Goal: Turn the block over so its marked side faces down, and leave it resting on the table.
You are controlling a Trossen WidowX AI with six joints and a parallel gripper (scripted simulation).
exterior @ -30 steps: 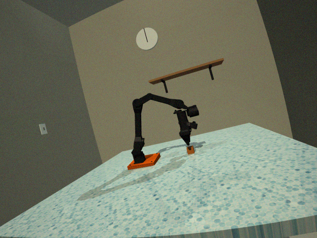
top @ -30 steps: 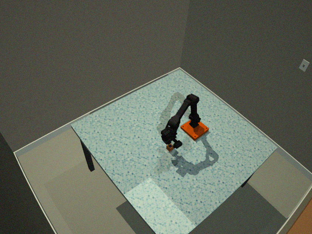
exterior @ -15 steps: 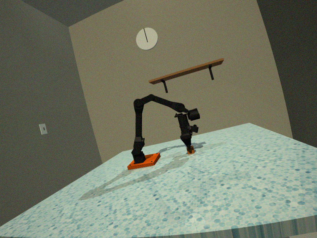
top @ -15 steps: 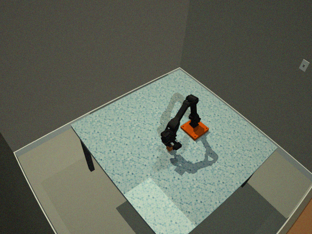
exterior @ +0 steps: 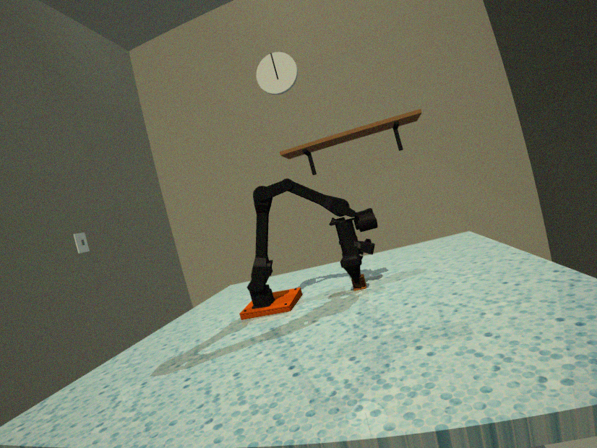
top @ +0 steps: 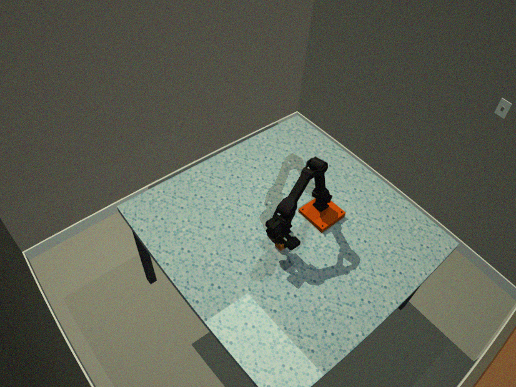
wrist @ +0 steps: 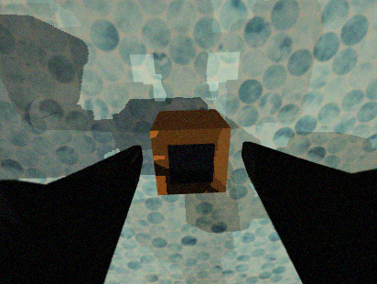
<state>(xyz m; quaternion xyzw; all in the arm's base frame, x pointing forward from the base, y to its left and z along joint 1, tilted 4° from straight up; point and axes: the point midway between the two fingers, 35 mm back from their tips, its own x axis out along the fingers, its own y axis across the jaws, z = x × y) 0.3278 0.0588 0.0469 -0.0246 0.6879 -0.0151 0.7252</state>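
Observation:
A small orange block [wrist: 189, 133] [top: 279, 246] [exterior: 359, 284] rests on the speckled blue table [top: 200, 216] [exterior: 385, 347]. Its marked side, a dark square [wrist: 190, 162], faces up toward the wrist camera. My gripper [wrist: 190, 147] [top: 285, 242] [exterior: 356, 277] is lowered around the block, pointing down, with one black finger on each side of it. In the wrist view a gap of table shows between each finger and the block, so the fingers are open and not touching it. In the top and exterior views the fingers hide most of the block.
The arm's orange base plate [top: 310, 210] [exterior: 285, 301] is bolted to the table just behind the block. The table's edges drop to the floor on all sides. A wall shelf [exterior: 352, 133] and a clock [exterior: 276, 72] hang far behind.

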